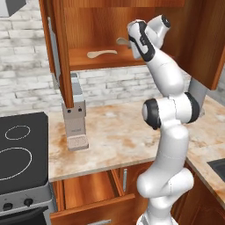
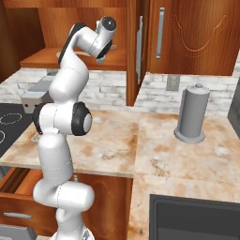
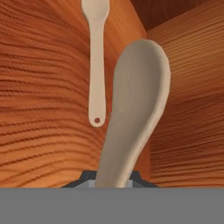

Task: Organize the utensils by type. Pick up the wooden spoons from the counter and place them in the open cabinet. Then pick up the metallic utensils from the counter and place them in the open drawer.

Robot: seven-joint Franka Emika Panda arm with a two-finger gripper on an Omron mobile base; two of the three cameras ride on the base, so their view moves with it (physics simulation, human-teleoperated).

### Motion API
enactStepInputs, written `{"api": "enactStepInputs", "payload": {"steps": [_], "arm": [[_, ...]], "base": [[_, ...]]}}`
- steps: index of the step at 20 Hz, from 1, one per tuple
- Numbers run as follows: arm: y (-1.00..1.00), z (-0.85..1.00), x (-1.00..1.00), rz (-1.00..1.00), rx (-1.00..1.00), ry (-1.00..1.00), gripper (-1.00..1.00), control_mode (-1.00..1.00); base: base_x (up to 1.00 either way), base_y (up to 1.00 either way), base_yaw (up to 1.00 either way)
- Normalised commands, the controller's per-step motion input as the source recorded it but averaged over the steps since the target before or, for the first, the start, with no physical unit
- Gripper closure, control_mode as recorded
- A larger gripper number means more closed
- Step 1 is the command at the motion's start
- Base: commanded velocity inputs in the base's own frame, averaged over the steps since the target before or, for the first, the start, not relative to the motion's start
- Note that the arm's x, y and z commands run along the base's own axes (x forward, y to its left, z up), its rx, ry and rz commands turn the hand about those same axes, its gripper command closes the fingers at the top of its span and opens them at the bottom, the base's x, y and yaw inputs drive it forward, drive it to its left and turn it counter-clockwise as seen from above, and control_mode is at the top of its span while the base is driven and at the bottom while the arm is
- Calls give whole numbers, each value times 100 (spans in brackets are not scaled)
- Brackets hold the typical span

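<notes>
Item: wooden spoon, pale, broad-bowled, held. In the hand view its handle rises from between the gripper fingers at 6 o'clock and the bowl reaches toward 12 o'clock, in front of the cabinet's wood-grain interior. The fingers are pinched on the handle, nearly closed. In the left base view the bowl end of this spoon shows just at 9 o'clock of the hand, inside the open cabinet above its shelf.

Item: second wooden spoon, slimmer, with a small hole at its handle end. In the hand view it lies flat on the wood surface at 11 o'clock of the held spoon, apart from it. In the left base view it lies on the cabinet shelf, at 8 o'clock of the held spoon.

Item: open cabinet, red-brown wood, upper wall unit, door swung out toward the camera. The arm reaches up into it.

Item: open drawer, below the counter edge, pulled out, at 9 o'clock of the arm's base in the left base view.

Item: counter, mottled marble.

Item: grey coffee machine, on the counter under the cabinet door.

Item: stove, dark top, at 9 o'clock of the counter.

Item: grey cylindrical holder, upright on the counter, well apart at 3 o'clock of the arm in the right base view.
</notes>
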Motion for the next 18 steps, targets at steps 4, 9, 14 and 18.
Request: {"api": "enactStepInputs", "payload": {"steps": [4,9,14,18], "arm": [[2,-13,26,0,0,2,100,-100],[3,-26,12,0,0,7,-100,-100],[4,-29,14,0,0,8,-100,-100],[1,-23,9,0,0,2,-100,-100]], "base": [[0,0,0],[0,0,0],[0,0,0],[0,0,0]]}}
